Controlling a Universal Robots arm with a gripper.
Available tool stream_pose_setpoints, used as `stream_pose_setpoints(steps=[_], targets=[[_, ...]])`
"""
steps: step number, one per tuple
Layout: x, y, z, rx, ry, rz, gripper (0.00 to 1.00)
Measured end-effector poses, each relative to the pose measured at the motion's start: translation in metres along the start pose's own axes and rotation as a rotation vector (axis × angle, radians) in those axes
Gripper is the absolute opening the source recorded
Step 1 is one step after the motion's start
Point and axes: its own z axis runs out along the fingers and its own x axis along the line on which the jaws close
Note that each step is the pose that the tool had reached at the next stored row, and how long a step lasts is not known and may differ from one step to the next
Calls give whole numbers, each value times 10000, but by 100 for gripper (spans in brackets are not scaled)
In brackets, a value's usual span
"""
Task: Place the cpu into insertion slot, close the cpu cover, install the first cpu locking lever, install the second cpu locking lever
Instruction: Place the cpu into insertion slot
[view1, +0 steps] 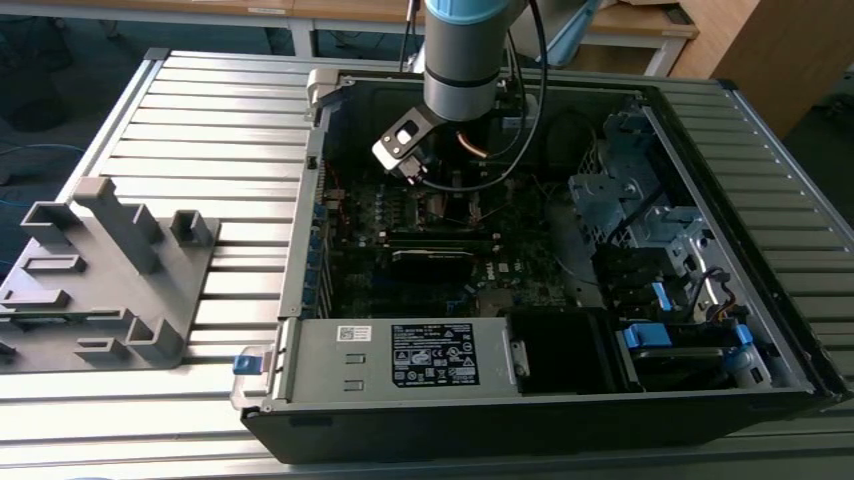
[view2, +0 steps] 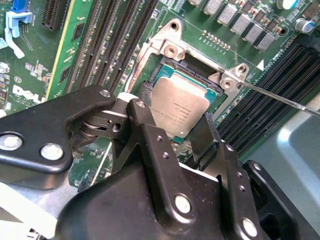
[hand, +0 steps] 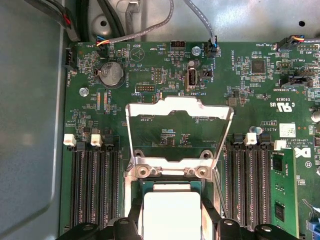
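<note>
Exterior view, taken from its left to its right. Noted a grey moulded fixture on the slatted aluminium table at the exterior view's left, well apart from the open computer case. Logged the robot arm reaching down into the middle of the case, with the gripper low over the motherboard. Found a labelled power supply along the case's near edge and a drive cage with blue tabs toward the exterior view's right.

Both wrist views. Saw the gripper pinching the cpu by two opposite edges, one black finger against each side. Located the cpu directly over the insertion slot, silver face up. Cannot tell whether fully seated or held just above the contacts.

First wrist view. Recorded the cpu cover standing open, tipped back on its hinge at the socket's edge, showing green board through its window. Noted black memory slots flanking the socket on both sides and a coin-cell battery beyond the cover.

Second wrist view. Noted a thin wire locking lever running out from the socket's corner bracket across the memory slots.
</note>
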Motion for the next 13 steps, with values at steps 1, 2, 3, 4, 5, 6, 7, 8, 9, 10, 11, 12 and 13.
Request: stream_pose_setpoints(steps=[1, 2, 3, 4, 5, 6, 7, 8, 9, 10, 11, 12, 13], targets=[[0, 0, 1, 0, 1, 0, 54], [0, 0, 1, -1, 1, 0, 54], [0, 0, 1, -1, 2, 0, 54], [0, 0, 1, -1, 2, 0, 54], [0, 0, 3, -1, 2, 0, 54], [0, 0, 5, -1, 2, 1, 54], [0, 0, 6, -1, 1, 0, 54], [0, 0, 7, 0, 0, 1, 54], [0, 0, 7, 1, 0, 0, 54], [0, 0, 7, 0, 1, 0, 54], [0, 0, 7, -1, 2, 0, 54], [0, 0, 4, -4, 5, 0, 54], [2, 1, -3, -8, 13, 1, 54]])
